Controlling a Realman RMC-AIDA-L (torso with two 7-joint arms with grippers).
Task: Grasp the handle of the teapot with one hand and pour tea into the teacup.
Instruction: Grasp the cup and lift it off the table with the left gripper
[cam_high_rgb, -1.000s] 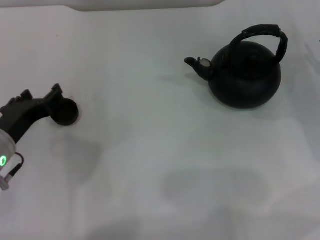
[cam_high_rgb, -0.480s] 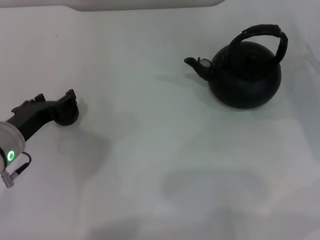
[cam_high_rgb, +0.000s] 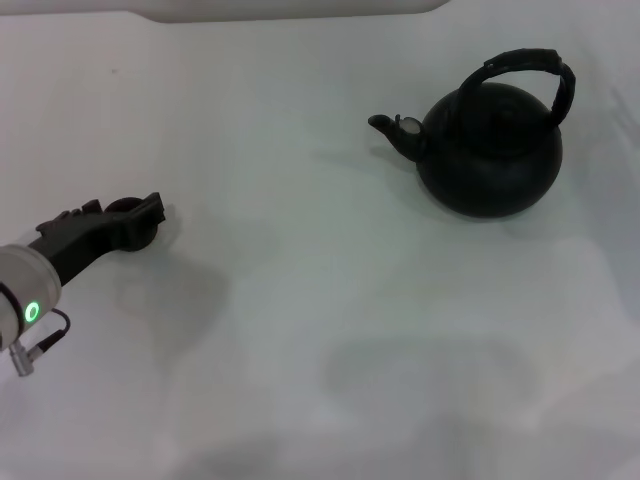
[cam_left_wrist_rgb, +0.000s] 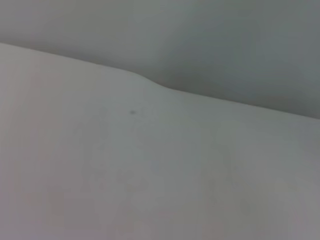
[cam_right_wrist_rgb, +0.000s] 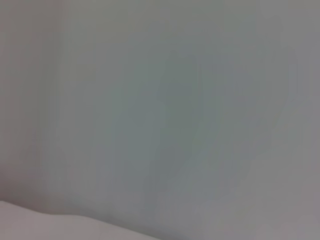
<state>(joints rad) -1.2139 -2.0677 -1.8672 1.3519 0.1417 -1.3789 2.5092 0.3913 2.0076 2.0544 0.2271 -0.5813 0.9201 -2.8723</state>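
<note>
- The teapot (cam_high_rgb: 490, 150) stands upright on the white table (cam_high_rgb: 330, 300), on the far right side of the head view, touched by nothing.
- Its short spout (cam_high_rgb: 392, 130), with a pale spot at the base, points toward the robot's left and slightly away from it, so the pot's long axis runs left-right across the table.
- The handle (cam_high_rgb: 530, 70) arches over the top of the pot as a thick black ribbed hoop, leaning toward the pot's right rear; no gripper is on it.
- The left gripper (cam_high_rgb: 135, 220), black, on a white-and-grey arm with a green light, reaches in from the lower left edge and points toward the right.
- Its tip lies over the teacup (cam_high_rgb: 128, 208), of which only a dark rounded sliver shows behind the black fingers; the cup sits well apart from the teapot, on the left of the table.
- The left fingers are spread, but I cannot tell whether they are touching the cup; the black parts merge.
- The head view alone shows teapot, cup and arm. The left wrist view shows only bare table surface and a grey wall behind its far edge, with a tiny dark speck on the cloth.
- The right wrist view shows only flat grey with a pale strip at one edge; the right gripper appears in no picture.
</note>
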